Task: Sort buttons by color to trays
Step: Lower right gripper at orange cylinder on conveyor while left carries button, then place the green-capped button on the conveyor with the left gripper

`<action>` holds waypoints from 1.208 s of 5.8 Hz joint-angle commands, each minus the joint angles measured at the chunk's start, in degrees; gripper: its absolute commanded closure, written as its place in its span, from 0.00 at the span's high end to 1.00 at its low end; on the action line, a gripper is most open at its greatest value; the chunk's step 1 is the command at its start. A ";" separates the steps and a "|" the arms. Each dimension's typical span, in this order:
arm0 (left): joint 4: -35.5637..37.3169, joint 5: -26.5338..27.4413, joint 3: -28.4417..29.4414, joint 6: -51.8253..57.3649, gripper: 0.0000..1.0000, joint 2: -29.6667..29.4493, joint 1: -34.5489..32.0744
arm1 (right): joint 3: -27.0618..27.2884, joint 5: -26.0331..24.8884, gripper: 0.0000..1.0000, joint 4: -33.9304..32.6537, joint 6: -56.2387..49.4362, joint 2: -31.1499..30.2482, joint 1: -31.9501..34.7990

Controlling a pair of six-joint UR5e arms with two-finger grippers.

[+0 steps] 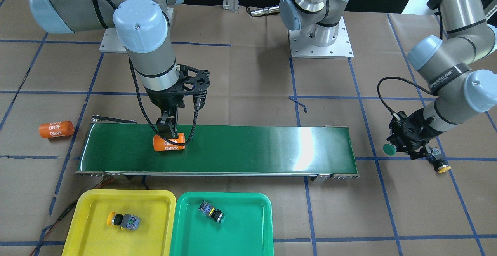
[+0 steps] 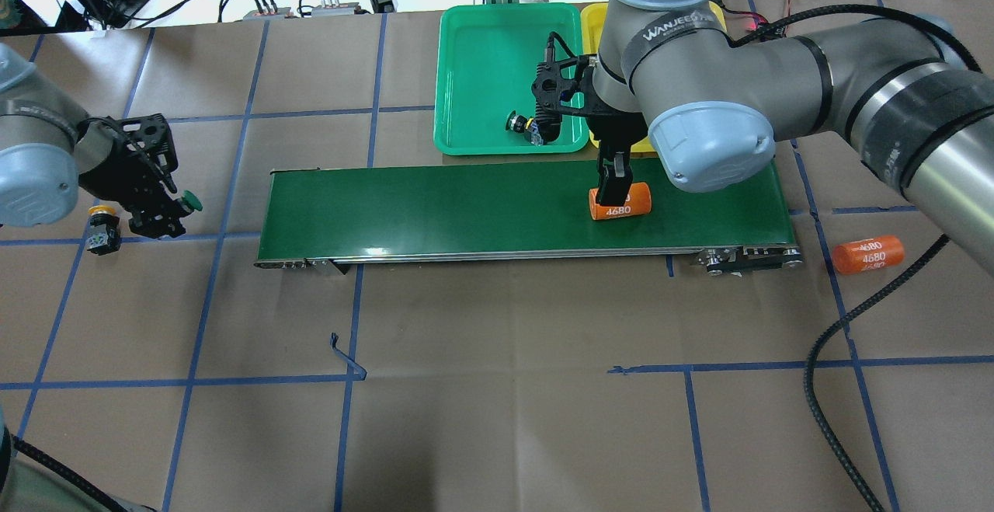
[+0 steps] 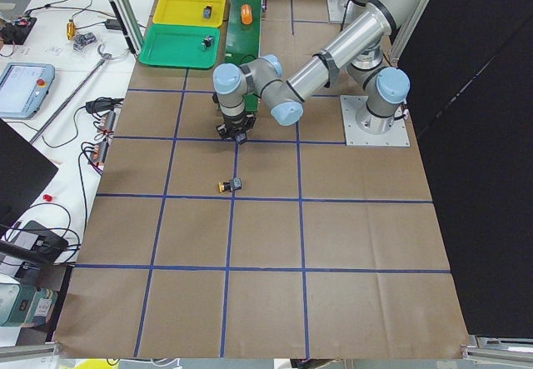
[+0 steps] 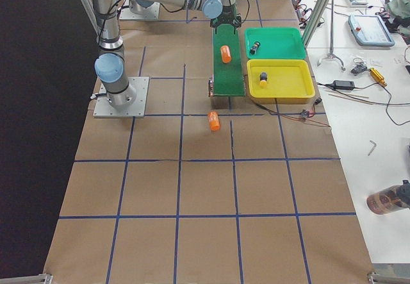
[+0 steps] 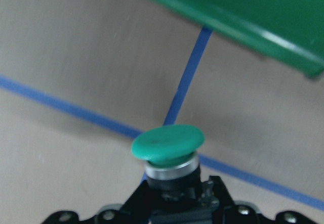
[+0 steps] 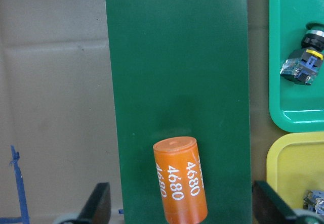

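A green-capped button (image 5: 168,143) fills the left wrist view, its round cap jutting forward from a metal collar and a black body. The left gripper (image 1: 402,149) has its jaws closed on that body, just behind the cap. It holds the button above the brown paper (image 1: 248,93), off the end of the conveyor belt (image 1: 252,147) on the robot's left. Just beside that gripper, a yellow-capped button (image 1: 439,164) lies on the paper.

Toward the belt's other end, the right gripper (image 1: 169,131) points straight down over an orange cylinder (image 1: 169,142) marked "4680", which lies on its side on the belt. The right wrist view shows the fingers (image 6: 100,204) spread wide — one on each side of the cylinder, neither touching it — so this gripper has hold of nothing. A second orange cylinder (image 1: 56,129) lies on the paper beyond that end of the belt.

The two trays sit edge to edge along the side of the belt away from the robot. The yellow tray (image 1: 89,203) holds a second yellow-capped button (image 1: 123,220), lying on its side. The green tray (image 1: 256,229) holds a fourth button (image 1: 211,211), also on its side, in the part of the tray nearer the belt; its cap colour cannot be made out.
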 commanded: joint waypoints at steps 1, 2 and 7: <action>-2.23 -0.14 0.11 0.44 0.00 0.62 -11.61 | 0.07 0.27 1.00 0.01 0.17 -0.01 0.00; -2.24 -0.41 -0.07 0.53 0.02 -1.12 -14.71 | 0.07 0.28 1.00 0.01 0.34 -0.01 0.00; -2.85 -1.89 0.28 -0.26 0.98 0.88 -7.33 | 0.16 0.36 1.00 0.10 0.34 0.08 0.00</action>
